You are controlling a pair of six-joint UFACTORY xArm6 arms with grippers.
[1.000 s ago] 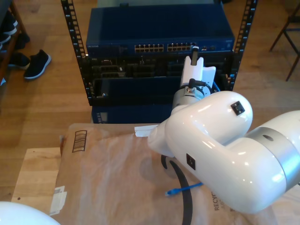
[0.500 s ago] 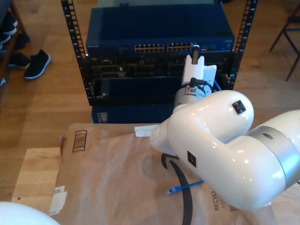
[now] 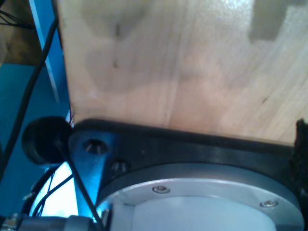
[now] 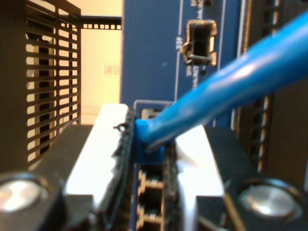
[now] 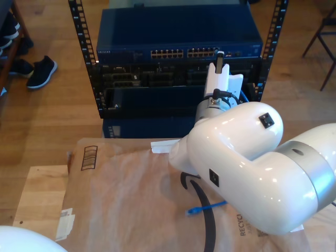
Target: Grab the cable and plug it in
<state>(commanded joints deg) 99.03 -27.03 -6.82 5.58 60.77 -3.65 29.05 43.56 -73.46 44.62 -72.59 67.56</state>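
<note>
Going from the exterior view's left: black shoes (image 5: 41,71) on the wooden floor, then the dark-blue rack-mounted network switch (image 5: 178,39) with its row of ports. My second gripper (image 5: 219,62) points at that row's right end; its white fingers (image 4: 98,144) are narrow, pinched on the thin bright-blue Ethernet cable (image 4: 226,86) just behind the plug. The cable's long axis runs back from the switch face toward the arm; its free clear-tipped end (image 5: 193,211) lies on the brown paper (image 5: 121,199), pointing toward that view's left. Since a second ago the gripper has edged slightly toward the ports. My first gripper's fingers: cannot tell.
</note>
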